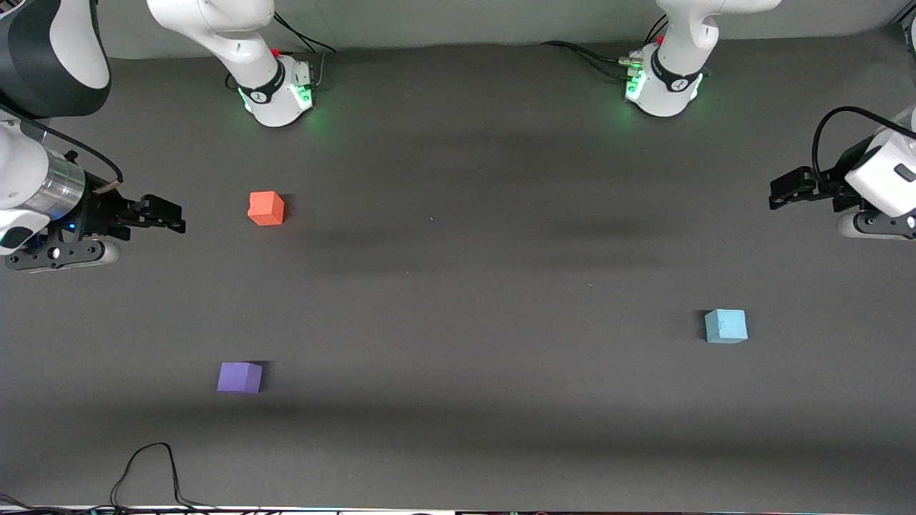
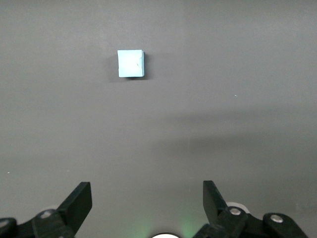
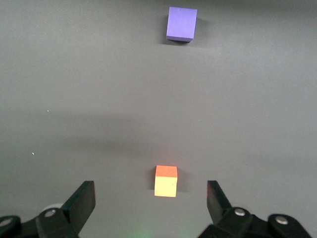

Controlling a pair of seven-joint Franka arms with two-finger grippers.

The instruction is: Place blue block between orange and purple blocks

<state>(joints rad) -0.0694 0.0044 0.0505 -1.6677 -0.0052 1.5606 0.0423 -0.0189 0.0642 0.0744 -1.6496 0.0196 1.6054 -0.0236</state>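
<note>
1. The blue block (image 1: 726, 326) sits alone on the grey desk (image 1: 458, 286) toward the left arm's end, well apart from the other two cubes and nearer to the front camera than the orange block (image 1: 266, 208).
2. The orange block and the purple block (image 1: 240, 377) both lie toward the right arm's end; the purple block is the nearer to the front camera, and bare desk separates the pair.
3. The left gripper (image 1: 780, 192) hangs over the desk edge at its own end, holding nothing. In the left wrist view its fingers (image 2: 79, 201) are spread wide, with the blue block (image 2: 131, 63) ahead of them.
4. The right gripper (image 1: 175, 218) waits over its own end, beside the orange block, fingers (image 3: 83, 199) likewise spread and empty.
5. Handling, as a judgement: the blue block looks matte and foam-like, so probably light, slightly yielding and not slippery; nothing suggests fragility.
6. Suggested hold: a pinch across two opposite vertical faces, fingers square to them and centred, so that the cube does not twist. Its flat base should settle steadily in the gap.
</note>
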